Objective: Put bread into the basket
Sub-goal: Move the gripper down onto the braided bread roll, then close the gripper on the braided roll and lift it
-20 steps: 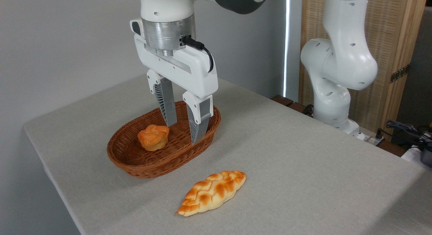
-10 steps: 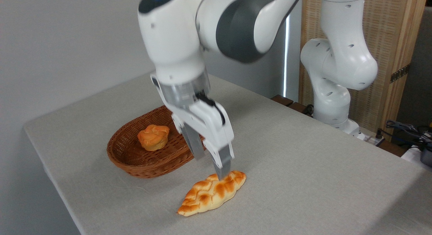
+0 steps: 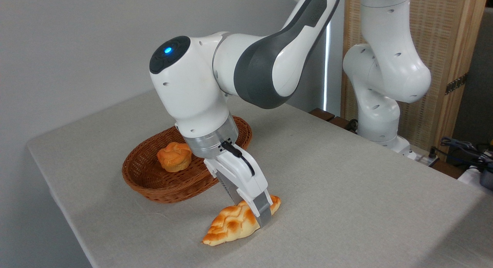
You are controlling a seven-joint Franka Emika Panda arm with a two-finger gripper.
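Since half a second ago we see the gripper (image 3: 251, 211) has dropped from above the bread (image 3: 233, 223) onto it; its jaws now straddle the loaf toward its far end, one finger (image 3: 262, 213) in front, though whether they clamp it we cannot tell; the braided, golden-orange bread lies on the table (image 3: 346, 183), at five o'clock from the basket (image 3: 154, 183), which holds a small bun (image 3: 174, 156).

Even soft daylight — sharp focus, faint shadow under basket (image 3: 154, 187), no glare.
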